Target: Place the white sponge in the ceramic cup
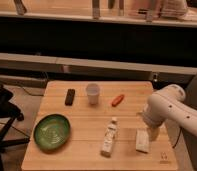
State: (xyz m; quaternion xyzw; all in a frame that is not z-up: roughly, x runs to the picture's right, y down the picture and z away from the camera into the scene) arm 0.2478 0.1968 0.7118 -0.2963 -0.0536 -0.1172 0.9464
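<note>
The task has hardly begun. The white sponge [142,140] lies flat on the counter [89,118] near its front right corner, not yet lifted. The ceramic cup [93,93] stands upright toward the back edge, left of centre and well apart from the sponge, and nothing shows inside it.

The hand [153,133] hangs just beside the sponge, at its right side, with its jaws spread and nothing held. Judging from this, the grasp, the carry across the counter and the drop into the cup all remain to be done.

The bulky white arm covers most of the hand, so whether a finger touches the sponge cannot be told. The arm is also cut off at the right border. A white bottle [110,139] lies just left of the sponge, and a green bowl [52,131] sits near the front left corner.
</note>
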